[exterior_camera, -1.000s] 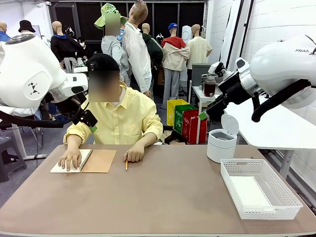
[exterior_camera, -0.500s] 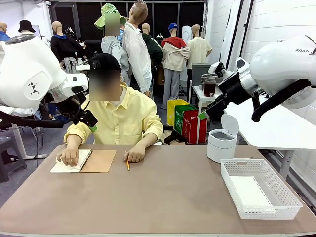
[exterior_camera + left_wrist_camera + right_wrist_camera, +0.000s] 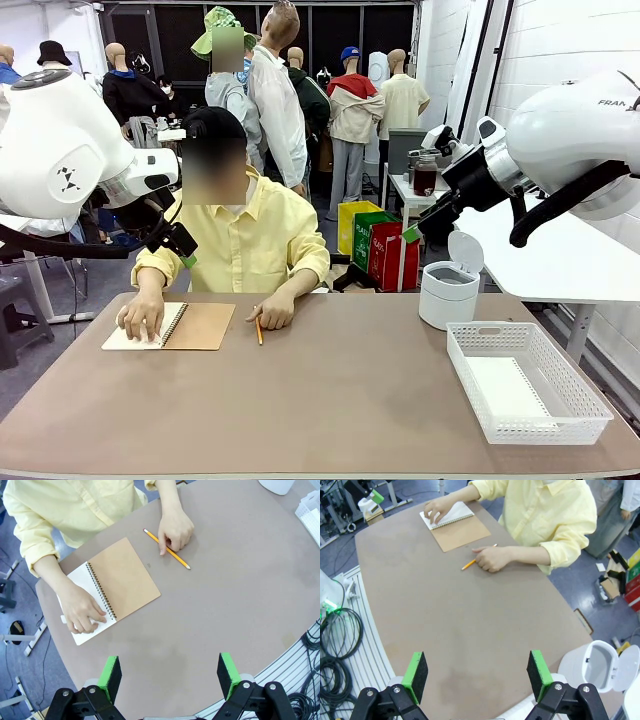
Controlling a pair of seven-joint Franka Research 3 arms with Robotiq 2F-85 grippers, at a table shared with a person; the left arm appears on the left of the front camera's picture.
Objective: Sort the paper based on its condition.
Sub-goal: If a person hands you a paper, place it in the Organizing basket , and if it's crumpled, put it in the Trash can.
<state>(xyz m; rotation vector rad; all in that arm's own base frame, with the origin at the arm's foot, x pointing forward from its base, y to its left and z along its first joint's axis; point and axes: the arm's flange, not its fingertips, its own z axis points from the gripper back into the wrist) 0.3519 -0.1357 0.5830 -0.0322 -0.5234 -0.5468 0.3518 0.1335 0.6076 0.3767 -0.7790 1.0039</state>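
The sorting has not begun for the robot: the paper (image 3: 130,340) is a white page in the open notebook (image 3: 197,326) at about ten o'clock on the bench (image 3: 330,400), pressed flat under the person's hand (image 3: 143,318). The person's other hand (image 3: 272,310) rests by a pencil (image 3: 258,331) just right of the notebook. The left gripper (image 3: 170,672) hovers high above the bench with its jaws spread wide and nothing between them; the right gripper (image 3: 476,672) likewise hangs open and empty. A white basket (image 3: 525,392) at four o'clock holds a flat sheet, and a small open-lidded bin (image 3: 448,292) stands at two o'clock. Likely next: wait for a page to be torn out, then take it and judge flat or crumpled.
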